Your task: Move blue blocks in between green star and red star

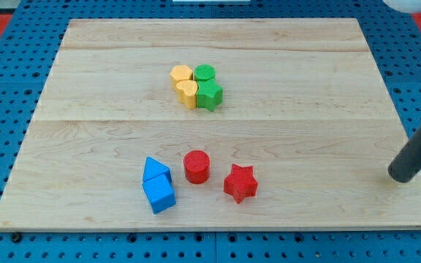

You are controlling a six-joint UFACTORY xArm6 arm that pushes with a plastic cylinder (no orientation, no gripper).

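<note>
You'll find no readable writing on any block. My tip (pixel 400 175) rests near the counter (pixel 305 109)'s right edge; the rod's top is cut off. There's no gripper, so nothing is held. Far to its left, two touching blue blocks (pixel 157 185), shapes unclear, then red cylinder (pixel 196 166) and red star (pixel 240 183). Toward the view's top-left, green star (pixel 210 95) adjoins a green block (pixel 205 73) and two yellow blocks (pixel 184 84).

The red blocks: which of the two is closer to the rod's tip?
The red star, at the view's right of the red cylinder. My tip stands farther right, touching neither.
</note>
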